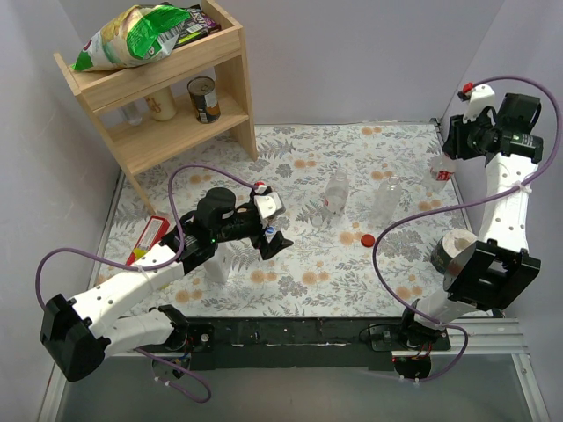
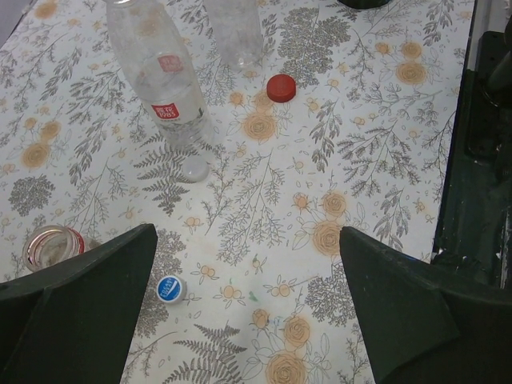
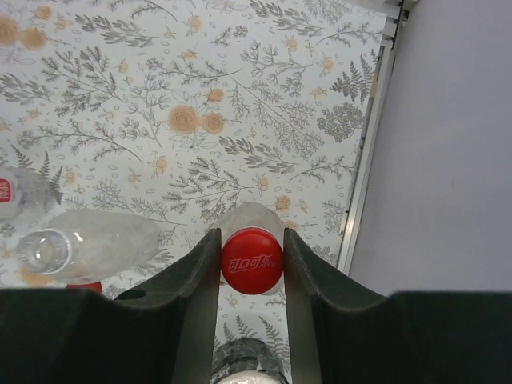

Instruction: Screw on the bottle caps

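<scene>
**Red cap** (image 3: 252, 262): gripped by the right claw (image 3: 252, 238), lower middle of the right wrist view. The jaws are set narrow and pressed to its sides. A clear bottle (image 3: 244, 214) is seen directly beyond it; whether the cap is seated on the neck cannot be told.

**Loose red cap** (image 1: 368, 239): laid flat on the surface (image 1: 352, 281), centre right of the top view, just below the plain bottle (image 1: 385, 200).

**Labelled bottle** (image 1: 337, 192): stood upright, left of the plain bottle and apart from it.

**Blue cap** (image 2: 170, 288): laid flat, lower left of the left wrist view.

**Open bottle** (image 2: 50, 244): red-ringed neck, at the left edge of that view, partly hidden by the left claw (image 2: 246, 236).

**Left claw**: spread wide, nothing held, positioned above the surface.
</scene>
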